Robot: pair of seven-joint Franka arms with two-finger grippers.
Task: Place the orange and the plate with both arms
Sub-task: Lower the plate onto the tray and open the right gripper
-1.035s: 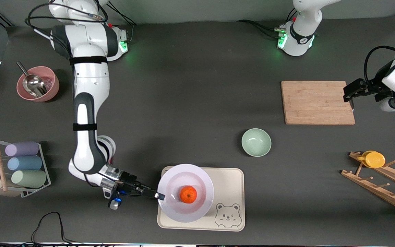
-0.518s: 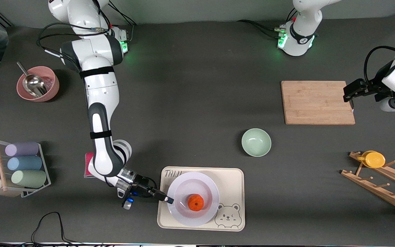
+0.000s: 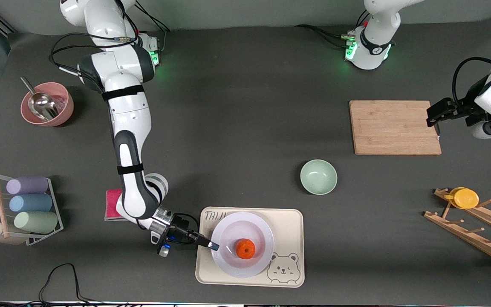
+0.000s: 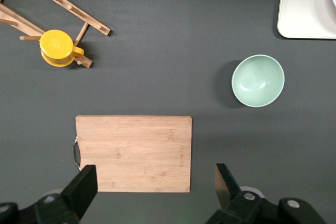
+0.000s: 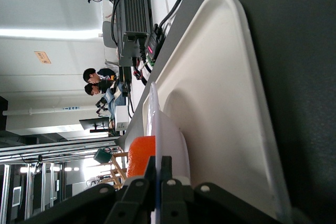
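Observation:
The white plate (image 3: 242, 244) sits over the cream bear tray (image 3: 286, 221) with the orange (image 3: 245, 249) in its centre. My right gripper (image 3: 212, 246) is shut on the plate's rim at the edge toward the right arm's end. In the right wrist view the fingers (image 5: 159, 171) clamp the thin plate rim (image 5: 156, 124), with the orange (image 5: 140, 156) just past them and the tray (image 5: 220, 103) underneath. My left gripper (image 3: 435, 120) waits open and empty over the edge of the wooden cutting board (image 3: 394, 127); its wrist view shows it (image 4: 153, 187) above the board (image 4: 134, 153).
A pale green bowl (image 3: 318, 176) stands between tray and board. A wooden rack with a yellow cup (image 3: 466, 198) is at the left arm's end. A pink bowl with a scoop (image 3: 46, 104), a cup rack (image 3: 28, 202) and a pink sponge (image 3: 111, 204) are at the right arm's end.
My right arm has lowered the plate with the orange onto the tray, toward the bear drawing. The printed tray corner now shows. The left arm has not moved.

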